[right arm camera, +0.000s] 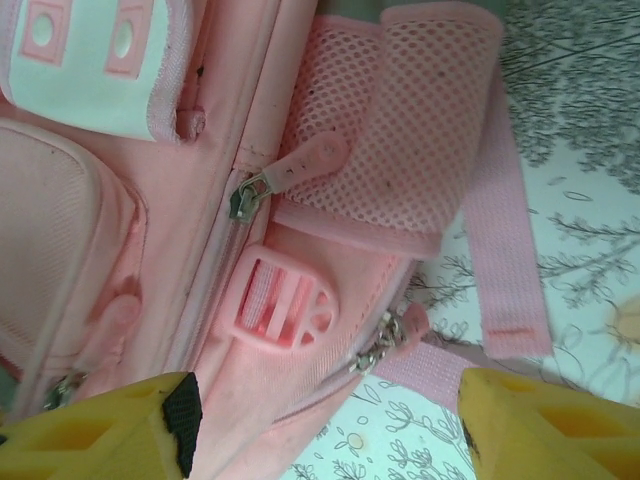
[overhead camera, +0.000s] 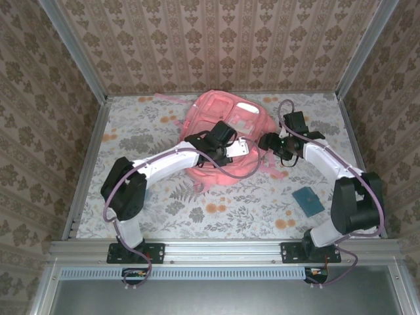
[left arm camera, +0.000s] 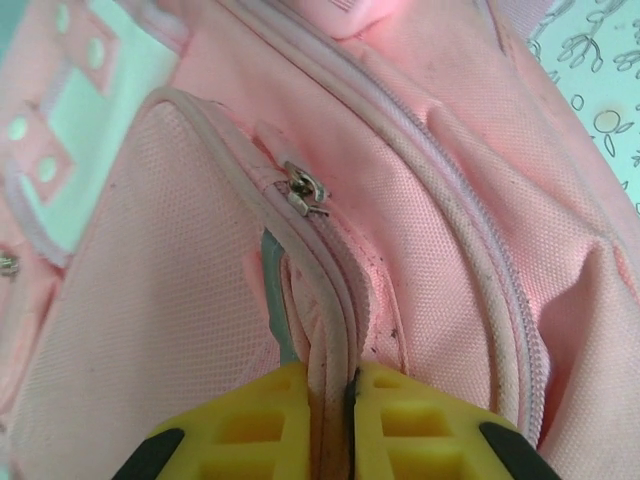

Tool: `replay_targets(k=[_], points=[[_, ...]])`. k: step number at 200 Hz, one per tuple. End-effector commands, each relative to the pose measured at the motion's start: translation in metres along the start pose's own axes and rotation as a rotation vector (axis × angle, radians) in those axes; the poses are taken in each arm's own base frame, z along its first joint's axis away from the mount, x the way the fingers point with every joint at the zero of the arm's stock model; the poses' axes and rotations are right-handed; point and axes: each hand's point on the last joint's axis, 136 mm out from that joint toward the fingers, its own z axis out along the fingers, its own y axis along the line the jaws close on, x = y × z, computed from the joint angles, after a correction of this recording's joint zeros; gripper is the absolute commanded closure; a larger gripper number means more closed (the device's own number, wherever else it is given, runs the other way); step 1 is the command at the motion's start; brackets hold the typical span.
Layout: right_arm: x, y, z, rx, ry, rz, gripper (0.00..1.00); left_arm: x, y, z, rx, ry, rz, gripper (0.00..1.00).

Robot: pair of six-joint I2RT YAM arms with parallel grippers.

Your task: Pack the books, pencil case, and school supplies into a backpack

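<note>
While the backpack (overhead camera: 220, 108) tops a floral table (overhead camera: 164, 200), patterned walls (overhead camera: 216, 39) surround.

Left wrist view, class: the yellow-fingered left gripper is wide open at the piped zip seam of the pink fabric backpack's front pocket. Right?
No. The left gripper is shut, not wide open: its yellow fingers pinch the piped zip seam of the pink fabric backpack. The left wrist view shows it.
</note>
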Motion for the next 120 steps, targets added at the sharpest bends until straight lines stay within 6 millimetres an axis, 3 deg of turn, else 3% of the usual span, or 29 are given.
replay_targets(k=[1,43,84,120], points=[[-0.011,0.020,0.008,-0.097,0.028,-0.046,0.30,-0.008,0.021,-0.029,-0.062,-0.077,-0.047,0.96],[-0.035,0.041,0.024,-0.230,0.036,0.022,0.32,-0.003,0.022,-0.040,-0.070,-0.100,-0.082,0.98],[-0.033,0.046,0.043,-0.273,0.095,0.011,0.33,-0.005,0.030,-0.048,-0.111,-0.131,-0.106,1.00],[-0.033,0.047,0.055,-0.290,0.128,-0.084,0.22,-0.008,0.037,-0.054,-0.130,-0.156,-0.120,1.00]])
